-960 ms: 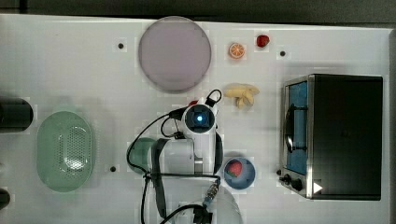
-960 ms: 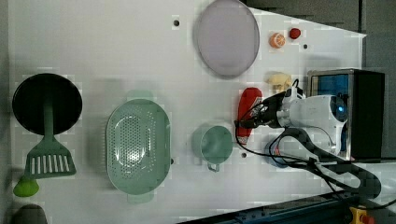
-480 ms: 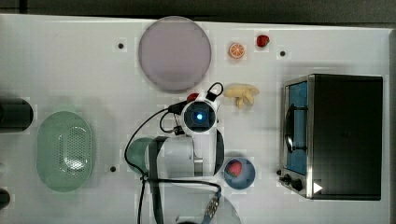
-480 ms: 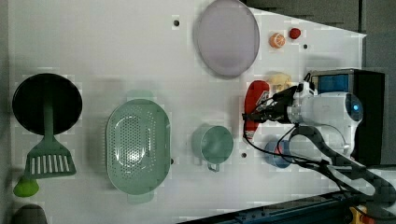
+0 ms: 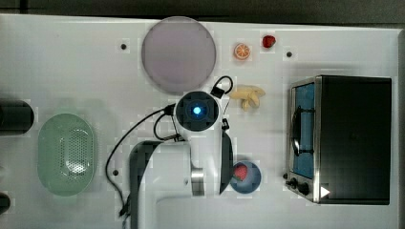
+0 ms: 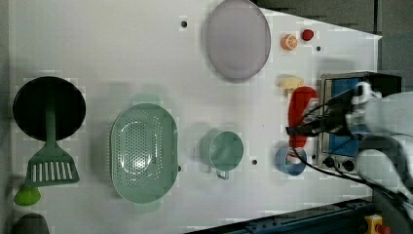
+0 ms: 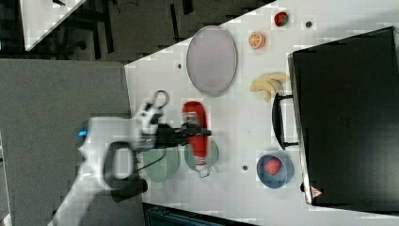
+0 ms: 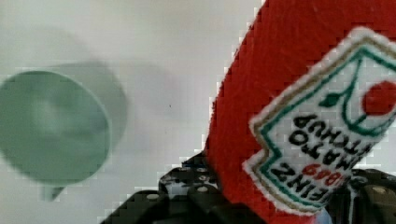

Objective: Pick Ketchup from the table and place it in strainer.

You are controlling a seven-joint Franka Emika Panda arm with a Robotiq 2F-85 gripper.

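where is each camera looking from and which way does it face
Top view: overhead, straight down on the table; arm base and wrist cover the middle, strainer at the top view's left.
Left view: high, angled down; the hand holds the Ketchup lifted.
Right view: high from another side; arm enters from the right view's left.
Wrist view: on the hand, close on the Ketchup label.
Shared: left and right views both show the lilac plate.

Ketchup point(image 8: 299, 93) is looking like fuzzy red felt cloth, matt, with a stitched white label patch, and it is showing beside the smooth matt green cup point(image 8: 51, 126). Strainer point(image 6: 143, 154) is looking like pale mint plastic, smooth, perforated in the centre. Near the Ketchup, the toaster oven point(image 5: 353, 138) is showing a matt black body with a shiny metal front frame.
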